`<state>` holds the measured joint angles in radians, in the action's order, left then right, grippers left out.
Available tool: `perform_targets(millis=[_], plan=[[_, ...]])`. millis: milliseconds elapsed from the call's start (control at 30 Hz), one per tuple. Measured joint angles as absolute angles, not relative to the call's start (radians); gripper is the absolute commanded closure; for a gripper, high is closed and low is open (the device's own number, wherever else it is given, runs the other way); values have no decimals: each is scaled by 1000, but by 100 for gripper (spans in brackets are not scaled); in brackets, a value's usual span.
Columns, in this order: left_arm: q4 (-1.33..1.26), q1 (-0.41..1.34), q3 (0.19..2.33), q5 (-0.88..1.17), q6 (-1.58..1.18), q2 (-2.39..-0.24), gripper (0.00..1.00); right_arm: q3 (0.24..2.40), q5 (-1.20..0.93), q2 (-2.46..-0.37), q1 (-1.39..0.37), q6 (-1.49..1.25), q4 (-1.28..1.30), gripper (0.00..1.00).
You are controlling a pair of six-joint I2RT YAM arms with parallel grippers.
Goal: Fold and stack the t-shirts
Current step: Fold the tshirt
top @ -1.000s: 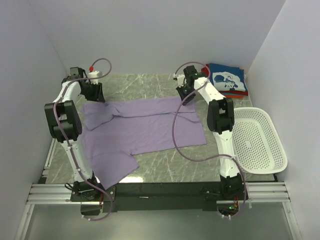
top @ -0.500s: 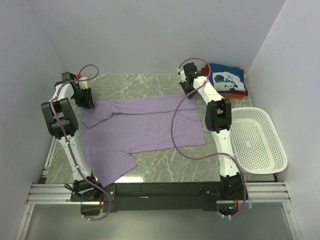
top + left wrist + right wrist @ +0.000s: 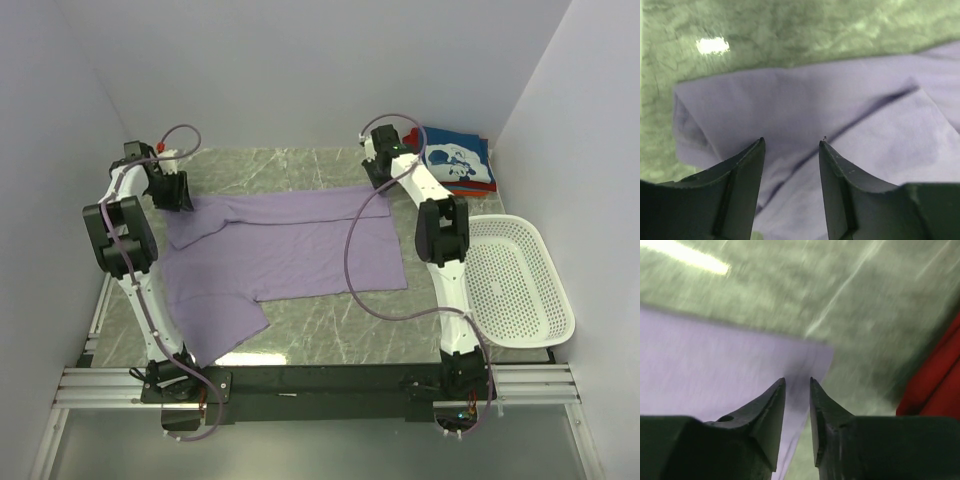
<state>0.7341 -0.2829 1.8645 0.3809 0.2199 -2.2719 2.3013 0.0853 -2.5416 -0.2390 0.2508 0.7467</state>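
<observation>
The plain lavender-purple cloth t-shirt (image 3: pixel 290 245) lies with its far side folded over toward the near side on the grey-green marbled bench (image 3: pixel 300 165), just left of the white perforated plastic basket (image 3: pixel 505 222). The first fold appears to be in place. The left tool (image 3: pixel 791 142) hovers open over the shirt's far corner farthest from the basket, and the right tool (image 3: pixel 796 380) hangs over the far corner nearest it, jaws a slim gap apart and pinching nothing. Next, both probably need to move away from the folded edge. Beyond the basket sits a folded navy t-shirt with a white print (image 3: pixel 455 160) on folded red cloth (image 3: pixel 935 385) — no writing is legible.
</observation>
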Motion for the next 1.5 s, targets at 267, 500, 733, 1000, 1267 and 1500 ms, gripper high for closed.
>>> perform_targets(millis=[267, 500, 733, 1000, 1267, 1500], plan=[[788, -287, 1846, 429, 308, -2159, 46, 2241, -56, -2394, -244, 257, 792, 50], [869, -286, 1846, 477, 402, -2157, 40, 2223, -194, -2355, -287, 260, 855, 49], [916, -216, 1926, 520, 436, -2230, 38, 2191, -263, -2355, -320, 258, 933, 53], [898, -117, 2038, 538, 424, -2337, 37, 2135, -277, -2355, -287, 259, 950, 53], [891, -112, 2042, 538, 425, -2368, 47, 2122, -278, -2355, -275, 259, 958, 53], [876, -109, 2015, 562, 429, -2366, 77, 2122, -278, -2355, -274, 259, 959, 54]])
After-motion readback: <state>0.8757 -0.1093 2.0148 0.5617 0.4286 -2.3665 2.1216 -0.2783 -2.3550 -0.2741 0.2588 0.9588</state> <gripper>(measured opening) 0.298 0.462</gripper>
